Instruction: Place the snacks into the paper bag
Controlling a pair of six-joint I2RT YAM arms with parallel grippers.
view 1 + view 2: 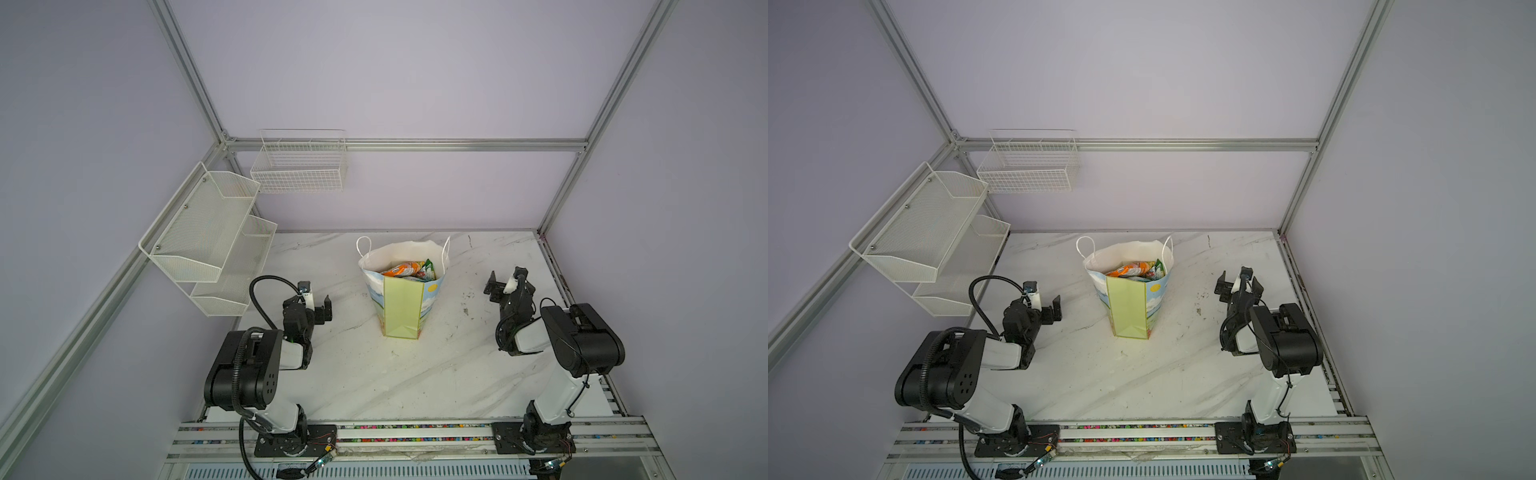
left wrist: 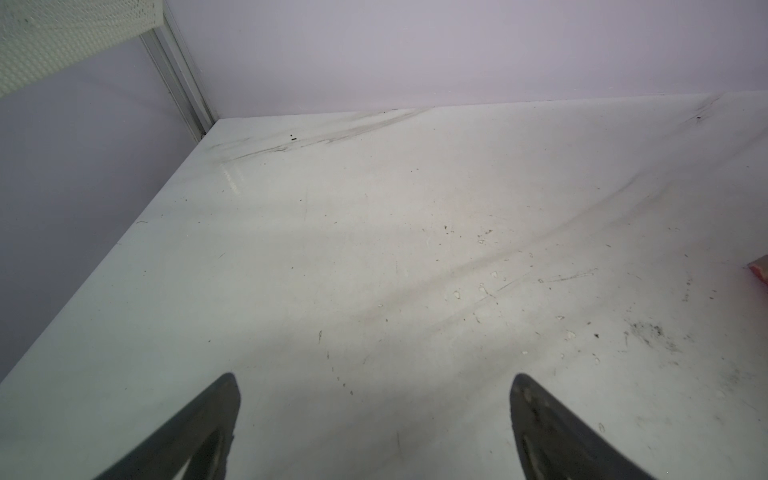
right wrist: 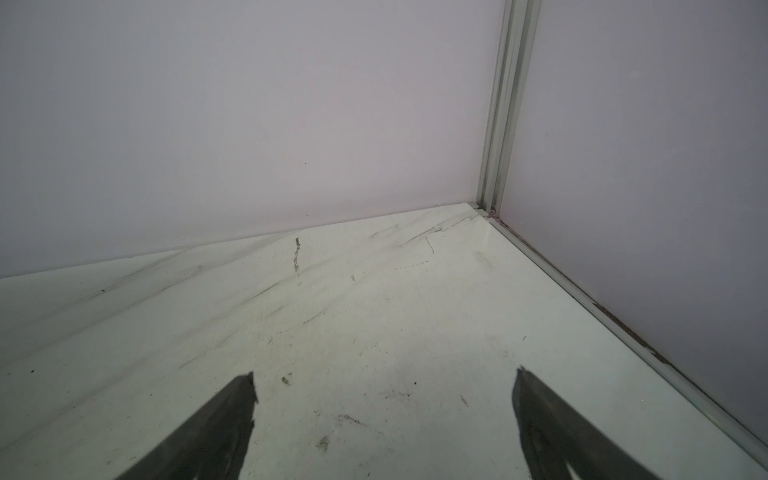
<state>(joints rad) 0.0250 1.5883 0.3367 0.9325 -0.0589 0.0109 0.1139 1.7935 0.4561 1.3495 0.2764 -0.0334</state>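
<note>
The paper bag stands upright in the middle of the marble table, mouth open and white cord handles up. Inside it lie the snacks: an orange packet and a green one show at the top, and anything beneath them is hidden. My left gripper hovers low to the left of the bag, open and empty. To the right of the bag my right gripper is also open and empty. Both wrist views show only bare tabletop between the fingers.
A two-tier white mesh shelf hangs on the left wall above the left arm. A white wire basket hangs on the back wall. Aluminium frame posts stand in the corners. A reddish corner of something shows at the edge of the left wrist view.
</note>
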